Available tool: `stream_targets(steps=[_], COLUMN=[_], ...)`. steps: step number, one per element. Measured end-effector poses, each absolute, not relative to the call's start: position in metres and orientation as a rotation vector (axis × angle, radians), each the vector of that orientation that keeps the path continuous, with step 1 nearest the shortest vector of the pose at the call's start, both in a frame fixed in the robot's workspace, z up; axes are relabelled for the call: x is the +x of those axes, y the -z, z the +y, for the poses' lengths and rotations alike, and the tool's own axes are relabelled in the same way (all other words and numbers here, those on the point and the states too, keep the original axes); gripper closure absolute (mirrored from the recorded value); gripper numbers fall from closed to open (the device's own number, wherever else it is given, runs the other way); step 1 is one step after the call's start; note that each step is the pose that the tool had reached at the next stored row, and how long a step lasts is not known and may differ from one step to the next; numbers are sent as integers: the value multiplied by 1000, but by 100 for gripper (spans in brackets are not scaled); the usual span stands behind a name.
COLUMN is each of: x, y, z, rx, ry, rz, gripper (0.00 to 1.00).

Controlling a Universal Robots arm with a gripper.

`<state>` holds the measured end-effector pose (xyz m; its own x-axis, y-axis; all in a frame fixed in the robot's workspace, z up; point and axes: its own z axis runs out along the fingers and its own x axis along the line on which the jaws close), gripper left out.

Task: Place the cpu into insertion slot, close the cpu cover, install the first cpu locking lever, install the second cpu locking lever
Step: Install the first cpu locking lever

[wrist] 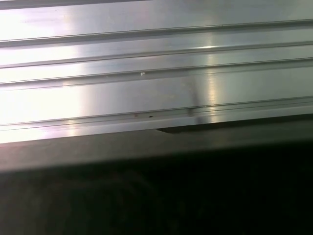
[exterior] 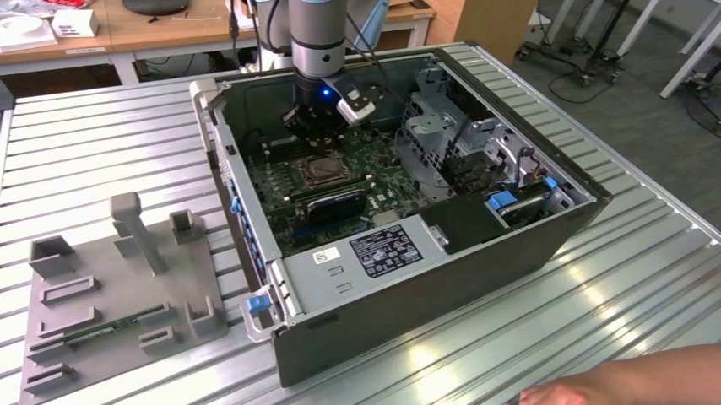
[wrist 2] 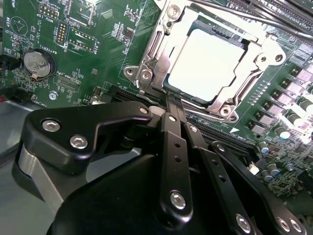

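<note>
silvery-grey top of the cpu [wrist 2: 205,63] showed flat inside the insertion slot [exterior: 320,172], on the green board [wrist 2: 98,29] of the open computer case [exterior: 474,253]. the cpu cover [wrist 2: 148,58] lay down around it, with the chip visible through the square cut-out. in the second wrist view the tool [wrist 2: 169,98] had its two black fingers [wrist 2: 173,147] pressed together, tips right at the near edge of the cover. i could not tell whether anything was pinched between them. two thin metal rods [wrist 2: 234,13] ran past the far side of the socket. a coin battery [wrist 2: 38,62] sat well apart from it on the board. in the exterior view the arm [exterior: 316,42] reached down into the case over the slot. the case stood on the slatted aluminium desk [exterior: 101,143]. a grey fixture tray [exterior: 113,295] lay beside the case, toward the exterior view's left. a person's hand [exterior: 558,395] rested at the desk's near edge. the first wrist view looked along the desk's slats, past a dark edge.
</note>
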<state>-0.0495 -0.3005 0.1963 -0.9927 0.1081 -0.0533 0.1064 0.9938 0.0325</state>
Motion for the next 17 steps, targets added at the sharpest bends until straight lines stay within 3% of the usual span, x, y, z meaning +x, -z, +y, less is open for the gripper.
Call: stream_targets(steps=[17], x=[-50], y=[-207], z=[-301], rx=[165], ry=[-28], rz=[3081], gripper=[90])
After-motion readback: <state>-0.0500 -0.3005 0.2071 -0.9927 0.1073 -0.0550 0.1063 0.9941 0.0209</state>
